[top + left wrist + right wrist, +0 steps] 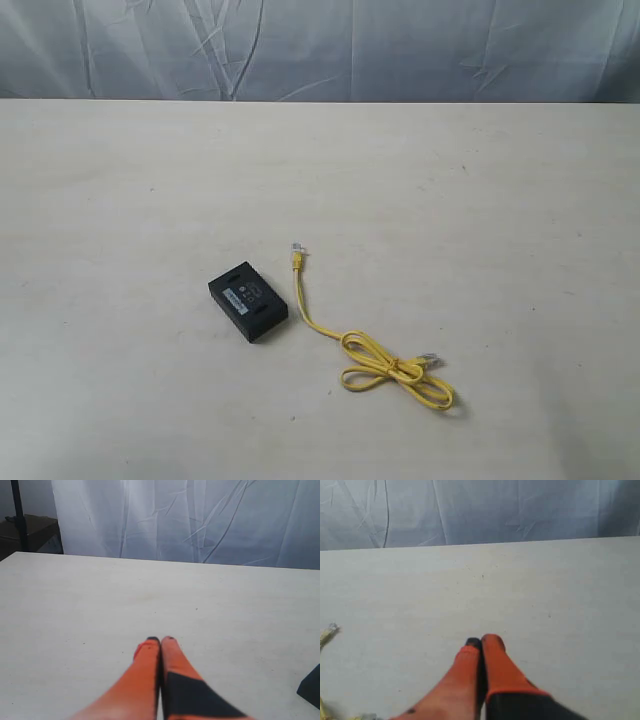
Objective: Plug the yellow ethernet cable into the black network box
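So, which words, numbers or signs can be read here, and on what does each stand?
Nothing is readable.
The black network box bears pale markings on top, but they are too small and blurred to read.
The yellow ethernet cable shows no print.

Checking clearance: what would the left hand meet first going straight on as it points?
The left hand seems to have only bare table ahead, then curtain; the black network box lies off to one side. Depth unclear.
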Tool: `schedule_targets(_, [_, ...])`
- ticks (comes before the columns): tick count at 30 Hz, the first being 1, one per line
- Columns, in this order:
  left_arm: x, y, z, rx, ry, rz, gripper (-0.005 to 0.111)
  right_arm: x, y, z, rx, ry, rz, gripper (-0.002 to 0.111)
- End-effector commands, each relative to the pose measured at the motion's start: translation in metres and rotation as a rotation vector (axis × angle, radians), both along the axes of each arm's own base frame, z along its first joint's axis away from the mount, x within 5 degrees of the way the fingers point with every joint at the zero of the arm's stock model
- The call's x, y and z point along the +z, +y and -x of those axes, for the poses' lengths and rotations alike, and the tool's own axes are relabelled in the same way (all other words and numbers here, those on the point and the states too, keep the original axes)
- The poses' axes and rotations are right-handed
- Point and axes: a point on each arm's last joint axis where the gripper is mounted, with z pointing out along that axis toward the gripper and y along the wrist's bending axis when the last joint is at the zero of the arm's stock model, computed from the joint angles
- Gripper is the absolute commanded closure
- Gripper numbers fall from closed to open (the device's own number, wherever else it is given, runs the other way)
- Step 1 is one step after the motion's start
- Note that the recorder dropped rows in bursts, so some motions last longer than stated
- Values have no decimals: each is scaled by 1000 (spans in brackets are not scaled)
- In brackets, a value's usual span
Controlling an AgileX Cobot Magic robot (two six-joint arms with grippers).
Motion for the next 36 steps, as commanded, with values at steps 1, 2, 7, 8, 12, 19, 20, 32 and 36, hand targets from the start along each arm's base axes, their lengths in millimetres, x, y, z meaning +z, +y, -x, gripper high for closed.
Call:
schedule_targets(1, [0, 0, 0, 7, -13, 0, 107, 11, -1, -2, -10, -136, -3, 107])
schedule_targets(2, [0, 0, 0, 7, -13, 0, 107, 16, -1, -2, -12, -188, -10, 107])
schedule_targets(7, [0, 0, 0, 7, -13, 0, 107, 38, -2, -1, -20, -428, -43, 107])
schedule_targets(8, [0, 0, 0, 7, -13, 0, 107, 42, -2, 0, -22, -467, -48, 107])
schedule_targets(12, [0, 0, 0, 7, -13, 0, 107, 53, -3, 3, -27, -593, -70, 107])
schedule_targets(19, [0, 0, 0, 7, -13, 0, 107, 54, -3, 3, -35, -611, -55, 107])
schedule_targets(20, [0, 0, 0, 7, -13, 0, 107, 51, -3, 2, -36, -567, -68, 107])
schedule_targets(32, [0, 0, 0, 7, -13, 0, 107, 103, 5, -39, 19, 169, 76, 107])
schedule_targets(36, [0, 0, 0, 7, -13, 0, 107, 112, 8, -64, 14, 159, 92, 107])
